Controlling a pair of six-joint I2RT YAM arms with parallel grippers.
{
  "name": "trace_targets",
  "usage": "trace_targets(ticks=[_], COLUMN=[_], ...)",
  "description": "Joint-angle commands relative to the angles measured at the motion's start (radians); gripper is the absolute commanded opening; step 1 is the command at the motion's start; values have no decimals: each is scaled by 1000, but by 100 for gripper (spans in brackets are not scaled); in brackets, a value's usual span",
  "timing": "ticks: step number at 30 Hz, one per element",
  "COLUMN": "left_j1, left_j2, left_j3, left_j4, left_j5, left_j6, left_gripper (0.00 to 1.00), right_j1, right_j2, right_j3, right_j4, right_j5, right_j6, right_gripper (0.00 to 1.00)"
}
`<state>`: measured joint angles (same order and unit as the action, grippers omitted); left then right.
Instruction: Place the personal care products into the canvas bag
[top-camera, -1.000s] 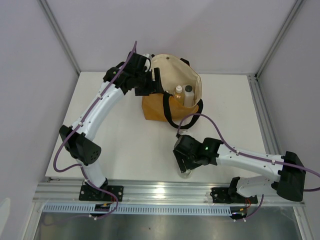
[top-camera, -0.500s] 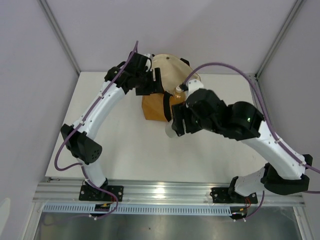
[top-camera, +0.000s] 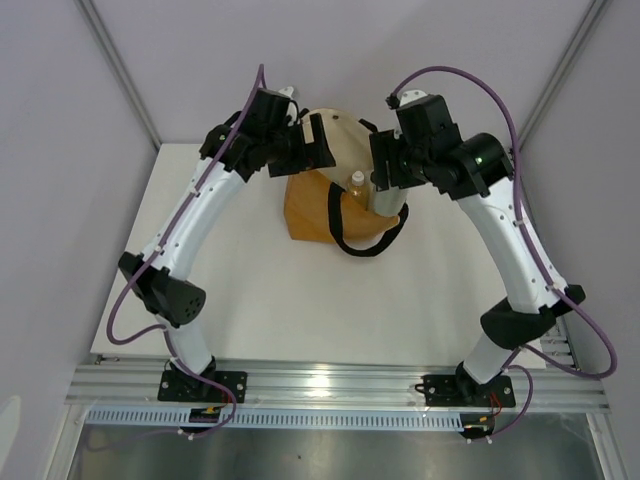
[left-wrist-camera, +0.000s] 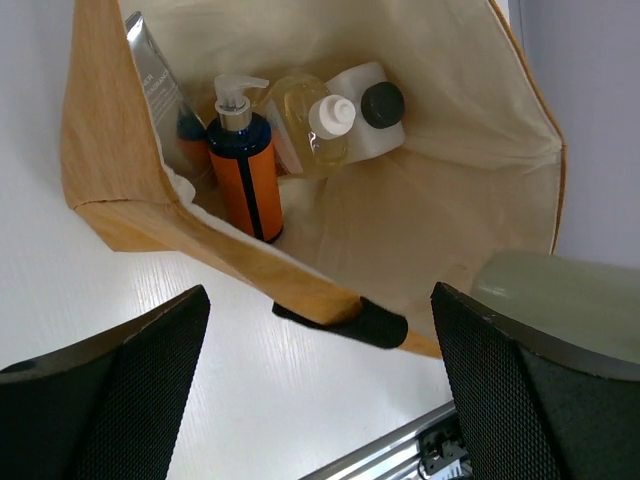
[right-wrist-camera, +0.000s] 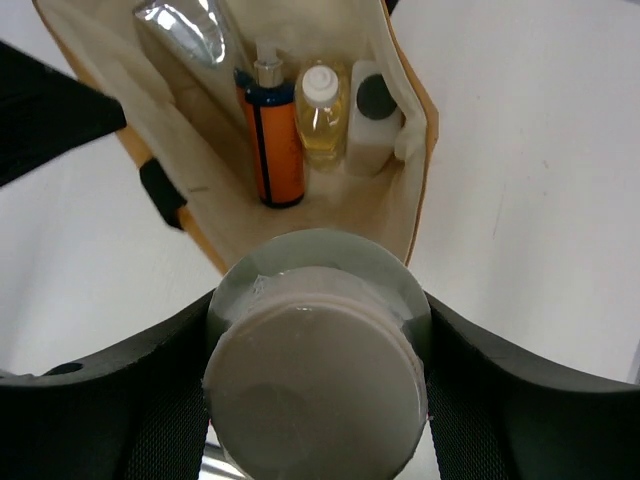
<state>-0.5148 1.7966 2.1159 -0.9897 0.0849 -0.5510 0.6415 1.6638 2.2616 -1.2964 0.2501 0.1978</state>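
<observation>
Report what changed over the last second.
The right gripper, shut on the grey-capped bottle, lifted it from the near edge of the table and swung it away to hover over the mouth of the canvas bag. The left gripper, open at the bag's left rim, rose slightly but stayed there. The bag and the bottles already inside, like the orange bottle, kept their places.

A lab test cell: bare white table (top-camera: 260, 300), aluminium frame posts (top-camera: 120, 70).
</observation>
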Motion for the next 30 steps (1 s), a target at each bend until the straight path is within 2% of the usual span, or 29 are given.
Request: trace_targets(ticks=[1, 7, 10, 11, 12, 13, 15, 17, 22, 27, 30], left_j1=[-8, -8, -8, -8, -7, -7, -8, -8, -8, -8, -8], left_j2=[33, 49, 55, 52, 49, 31, 1, -58, -154, -161, -161], left_j3=[39, -23, -28, -33, -42, -59, -105, -190, -325, -330, -320], left_j4=[-3, -21, -35, -38, -40, -43, -32, -12, 32, 28, 11], left_j5=[-1, -4, -11, -13, -13, -11, -8, -16, -33, -28, -33], left_j6=[-29, 6, 31, 37, 42, 46, 51, 54, 48, 37, 34], left_gripper=[95, 89, 78, 62, 53, 40, 32, 28, 25, 23, 22], right_j1=[-37, -60, -65, -65, -66, -65, -65, -59, -60, -66, -68], right_j2=[13, 76, 112, 120, 129, 131, 126, 105, 31, 109, 120], right_j3=[95, 96, 78, 66, 38, 21, -40, -101, -353, -333, -375], right_j4=[195, 313, 336, 345, 353, 370, 381, 402, 575, 577, 640], right_j5=[-60, -92, -101, -104, -115, -120, -129, -136, -163, -170, -169], right_j6=[-101, -121, -124, -127, -130, -130, -123, -117, -153, -161, -173], right_gripper=[0, 0, 0, 0, 0, 0, 0, 0, 0, 0, 0])
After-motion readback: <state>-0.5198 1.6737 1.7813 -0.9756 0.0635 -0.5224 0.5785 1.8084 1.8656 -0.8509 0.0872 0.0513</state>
